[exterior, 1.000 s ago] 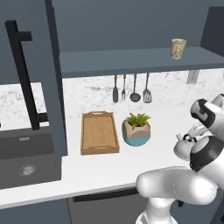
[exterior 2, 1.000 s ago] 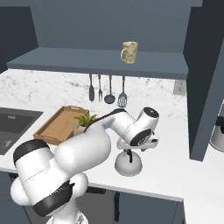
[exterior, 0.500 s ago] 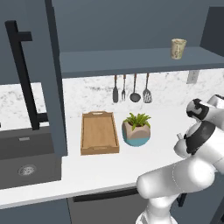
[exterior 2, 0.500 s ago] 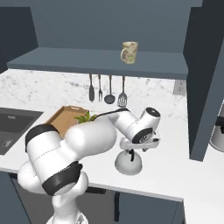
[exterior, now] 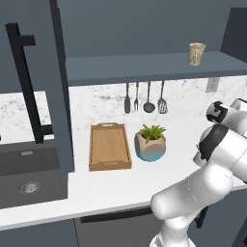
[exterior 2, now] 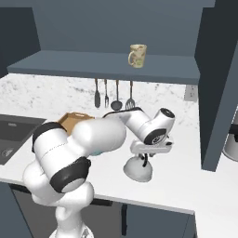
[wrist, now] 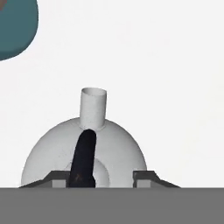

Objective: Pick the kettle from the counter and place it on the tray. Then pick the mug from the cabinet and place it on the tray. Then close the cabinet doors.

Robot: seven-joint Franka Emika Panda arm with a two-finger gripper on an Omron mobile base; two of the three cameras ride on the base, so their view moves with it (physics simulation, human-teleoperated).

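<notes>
Hand view: tool point(wrist: 99, 177) narrowing from fully wide around kettle point(wrist: 83, 151) handle coming up off the surface point(exterior 2: 186, 181); hold not yet confirmed. Lift toward tray point(exterior: 110, 152) begun.

You've got a smooth matt silver-grey kettle point(wrist: 83, 148), metal look, with a matt black handle point(wrist: 84, 159). Counter point(exterior: 111, 185) is plain white, no gloss. Tray point(exterior: 109, 147) is light wood, visible grain. Mug point(exterior 2: 137, 55) looks matt speckled ceramic. Cabinet point(exterior: 144, 67) is flat matt slate-blue; door bar point(exterior: 29, 91) is matt black.
</notes>
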